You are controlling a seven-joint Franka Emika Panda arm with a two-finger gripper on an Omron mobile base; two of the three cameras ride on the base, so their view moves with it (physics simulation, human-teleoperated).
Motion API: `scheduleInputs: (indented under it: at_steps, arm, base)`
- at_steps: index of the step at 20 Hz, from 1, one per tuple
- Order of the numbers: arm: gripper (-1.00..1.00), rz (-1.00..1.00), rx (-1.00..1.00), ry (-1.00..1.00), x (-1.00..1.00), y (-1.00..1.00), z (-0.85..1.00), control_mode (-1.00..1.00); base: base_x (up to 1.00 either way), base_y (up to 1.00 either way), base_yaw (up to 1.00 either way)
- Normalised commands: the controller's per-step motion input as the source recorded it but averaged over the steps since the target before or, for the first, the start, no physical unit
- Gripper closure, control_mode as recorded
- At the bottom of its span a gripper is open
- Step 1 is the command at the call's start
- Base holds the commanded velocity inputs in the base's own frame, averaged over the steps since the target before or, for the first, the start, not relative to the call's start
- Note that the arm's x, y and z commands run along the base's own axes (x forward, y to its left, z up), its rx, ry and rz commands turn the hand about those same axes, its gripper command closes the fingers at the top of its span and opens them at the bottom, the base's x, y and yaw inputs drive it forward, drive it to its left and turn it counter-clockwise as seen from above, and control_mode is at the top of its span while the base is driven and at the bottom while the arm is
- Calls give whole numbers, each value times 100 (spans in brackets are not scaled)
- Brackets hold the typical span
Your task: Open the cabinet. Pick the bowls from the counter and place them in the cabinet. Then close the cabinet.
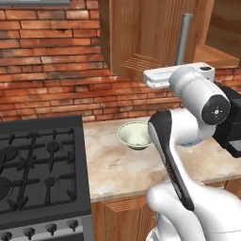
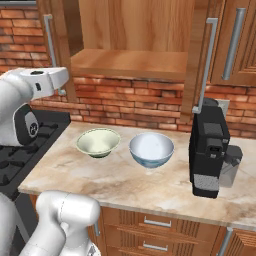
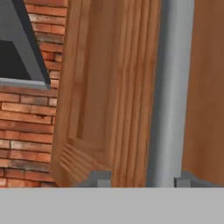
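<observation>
The wall cabinet stands open, with its bare wooden shelf (image 2: 130, 62) showing between two swung-out doors. My gripper (image 3: 142, 181) is open at the lower end of the left door's grey bar handle (image 3: 170, 87). The bar rises between the two fingertips, nearer the right one. That same handle (image 1: 183, 37) shows above my white hand in the left base view. The pale green-cream bowl (image 2: 97, 141) and the light blue bowl (image 2: 151, 148) sit side by side on the beige counter (image 2: 115, 185), below the opening. The green bowl (image 1: 134, 135) lies beside my arm.
A black coffee machine (image 2: 210, 150) stands on the counter right of the bowls, under the open right door (image 2: 200, 60). A black gas stove (image 1: 37, 164) borders the counter's left end. A grey range hood (image 3: 22, 52) hangs against the brick wall beyond the left door.
</observation>
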Motion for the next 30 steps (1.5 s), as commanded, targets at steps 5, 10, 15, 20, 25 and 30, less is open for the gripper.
scheduleInputs:
  at_steps: [5, 10, 15, 20, 25, 30]
  arm:
    - [100, 0, 0, 6, -19, 100, -18, -100]
    - [100, 0, 0, 3, -15, 100, -27, -100]
    - [100, 0, 0, 5, -15, 100, -35, -100]
    - [100, 0, 0, 3, -35, 100, -59, -100]
    - [100, 8, 9, -2, -73, -1, 45, -100]
    - [100, 10, 20, -1, -25, -98, 48, -100]
  base:
    - [0, 0, 0]
    - [0, 0, 0]
    - [0, 0, 0]
    - [0, 0, 0]
    - [0, 0, 0]
    - [0, 0, 0]
